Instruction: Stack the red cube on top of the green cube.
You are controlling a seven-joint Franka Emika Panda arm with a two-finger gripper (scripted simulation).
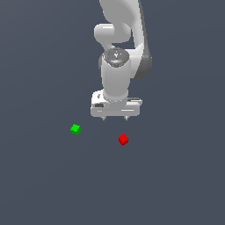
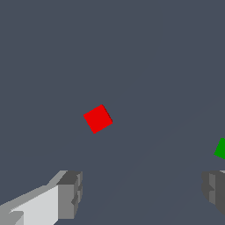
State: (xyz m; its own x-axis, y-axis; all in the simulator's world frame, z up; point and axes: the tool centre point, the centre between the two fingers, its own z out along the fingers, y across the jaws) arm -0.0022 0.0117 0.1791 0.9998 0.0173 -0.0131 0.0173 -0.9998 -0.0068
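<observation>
The red cube point(image 1: 123, 139) lies on the dark grey floor, just in front of and slightly to the exterior view's right of my gripper point(image 1: 115, 118). The green cube point(image 1: 75, 129) lies apart from it, toward the exterior view's left. My gripper hangs above the floor with its jaws wide apart and nothing between them. In the wrist view the red cube point(image 2: 98, 118) sits on the floor ahead of the two grey fingertips point(image 2: 70, 193), not between them. The green cube point(image 2: 221, 149) is cut off at that picture's edge.
The white arm point(image 1: 117, 52) rises behind the gripper at the back of the exterior view. The floor point(image 1: 44, 184) is a plain dark grey surface with nothing else on it.
</observation>
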